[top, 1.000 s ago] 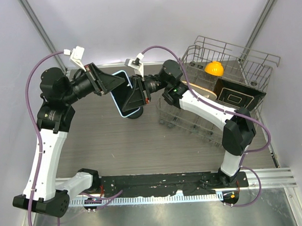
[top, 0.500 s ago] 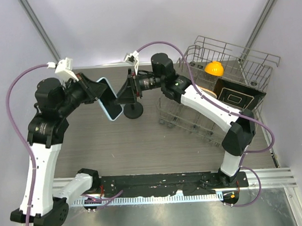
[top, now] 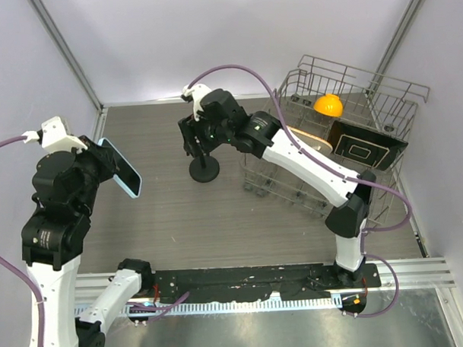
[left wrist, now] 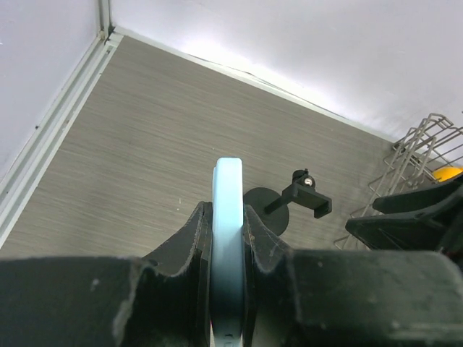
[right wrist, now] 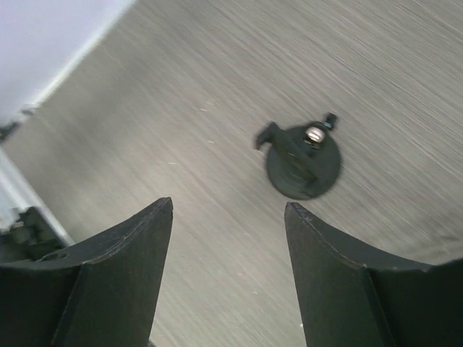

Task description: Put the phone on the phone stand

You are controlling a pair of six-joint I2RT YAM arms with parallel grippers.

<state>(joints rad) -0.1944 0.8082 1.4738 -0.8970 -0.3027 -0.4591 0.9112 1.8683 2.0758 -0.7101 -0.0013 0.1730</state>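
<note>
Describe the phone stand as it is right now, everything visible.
The phone stand is matte black: a round disc base, a thin post and a small clamp on top with a silver screw. It stands on its base on the grey wood-grain table, its clamp empty. Nothing touches it; the open right gripper hangs above it.

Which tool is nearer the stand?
Right. The right tool hangs open just above the stand; the left tool, shut on the phone, is well off to its left.
</note>
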